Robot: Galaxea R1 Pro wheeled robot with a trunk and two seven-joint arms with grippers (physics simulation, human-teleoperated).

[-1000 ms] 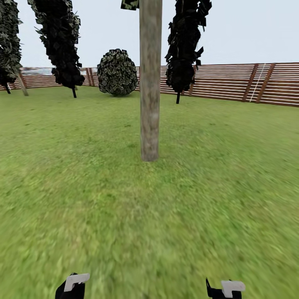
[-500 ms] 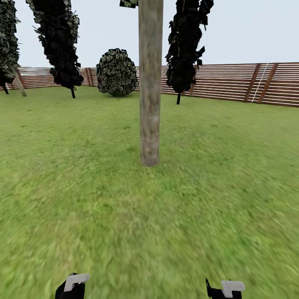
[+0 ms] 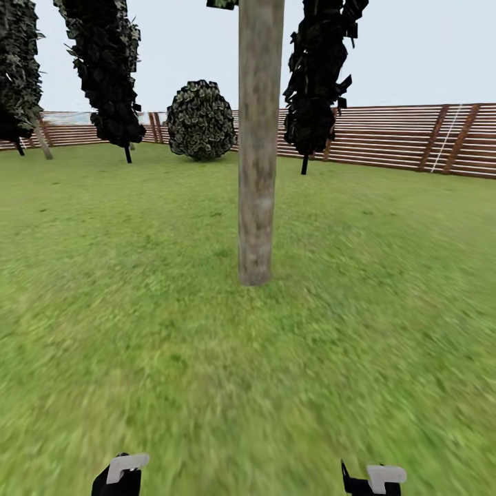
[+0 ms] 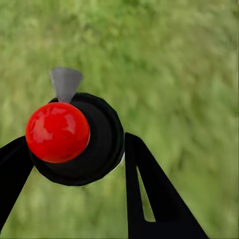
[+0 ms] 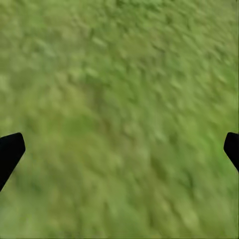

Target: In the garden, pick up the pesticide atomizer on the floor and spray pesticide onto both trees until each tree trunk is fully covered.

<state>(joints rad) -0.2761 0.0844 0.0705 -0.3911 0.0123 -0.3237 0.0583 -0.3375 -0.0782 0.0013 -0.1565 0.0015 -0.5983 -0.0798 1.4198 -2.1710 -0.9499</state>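
the left pincer (image 4: 74, 164) gripped the pesticide atomizer (image 4: 74, 137), its red top and grey nozzle seen in the left wrist view over blurred grass. in the head view the tree trunk (image 3: 259, 151) stood ahead on the lawn (image 3: 138, 331), before the fence (image 3: 399, 134). the right pincer (image 5: 119, 149) hung spread wide, empty. no writing was legible.

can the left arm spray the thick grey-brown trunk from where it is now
Probably not yet. The left gripper holds the black red-topped atomizer low over the grass lawn, and the mottled grey-brown tree trunk stands well ahead across open grass. Nothing blocks the way.
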